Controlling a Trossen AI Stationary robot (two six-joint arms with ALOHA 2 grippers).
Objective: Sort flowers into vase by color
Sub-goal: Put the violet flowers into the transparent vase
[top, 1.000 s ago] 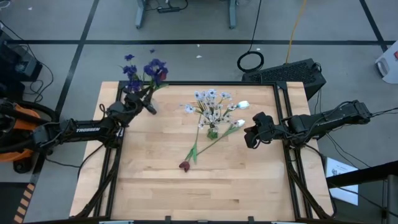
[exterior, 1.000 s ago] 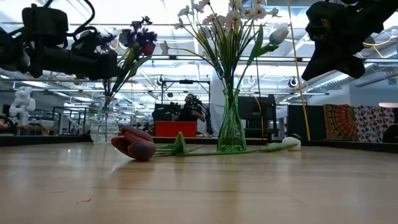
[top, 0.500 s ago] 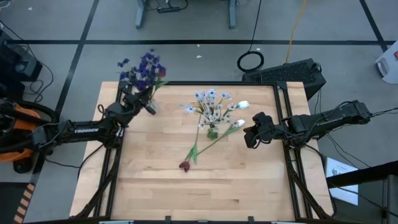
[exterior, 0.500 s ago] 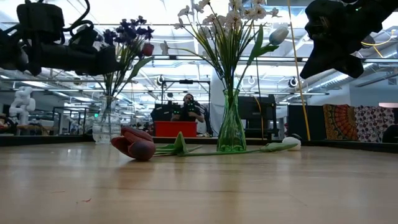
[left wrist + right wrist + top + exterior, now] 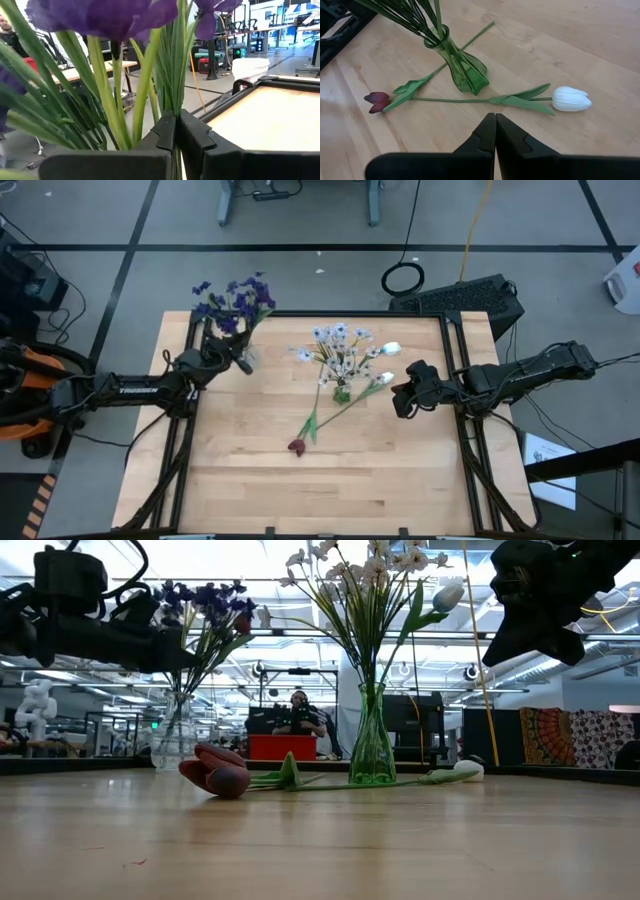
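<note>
Here the left pincer [image 5: 240, 361] is pressed together beside the purple flowers [image 5: 233, 297] in the clear vase [image 5: 172, 737] at the surface's [image 5: 400, 480] far-left corner. The right pincer [image 5: 398, 402], also pressed together, hovers near the green vase [image 5: 372, 748]; a red tulip [image 5: 297, 446] and a white tulip [image 5: 571, 98] lie there.

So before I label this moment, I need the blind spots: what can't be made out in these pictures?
- Left wrist view: the left gripper is shut; purple flowers crowd the picture, hiding their vase.
- High view: the clear vase is too small to count stems.
- Low view: the dark red tulip hides part of the stems lying behind it.
</note>
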